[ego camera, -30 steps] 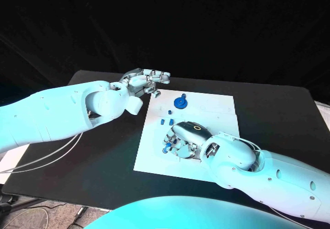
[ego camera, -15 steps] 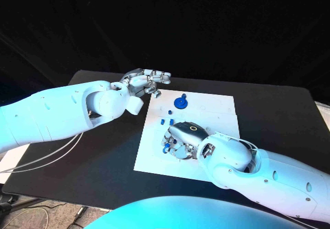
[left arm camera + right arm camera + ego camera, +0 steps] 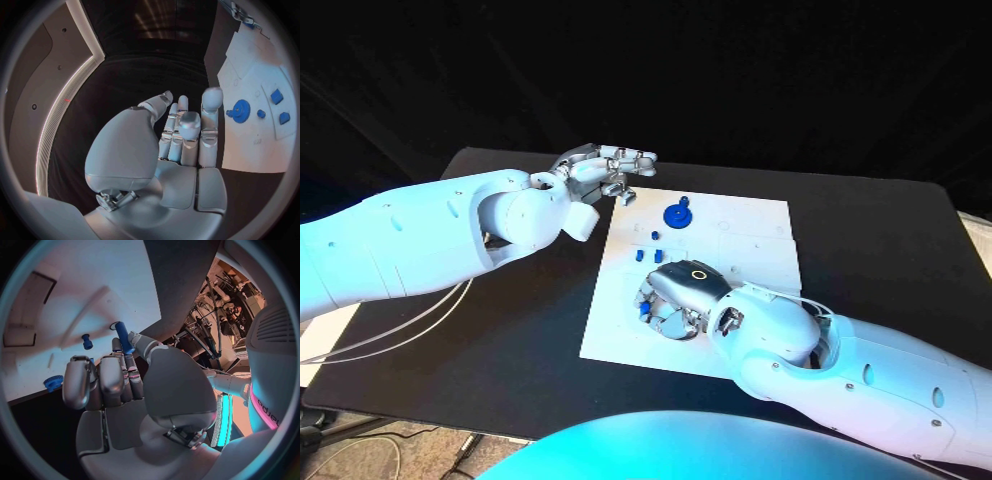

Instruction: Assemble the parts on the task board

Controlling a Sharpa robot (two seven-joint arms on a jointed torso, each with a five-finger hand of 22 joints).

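Blue and rod-shaped, a peg (image 3: 124, 337) is pinched between the thumb and a fingertip of the right hand (image 3: 687, 288), which is bent low over the near-left part of the white task board (image 3: 747, 240). The peg's long axis runs roughly along the fingers, its free end pointing toward the board. Nearby lie a small blue stud (image 3: 87, 342) and a blue gear (image 3: 678, 216) farther back. The left hand (image 3: 600, 170) hovers off the board's far-left corner, fingers loosely curled, holding nothing. No writing on the board can be read.
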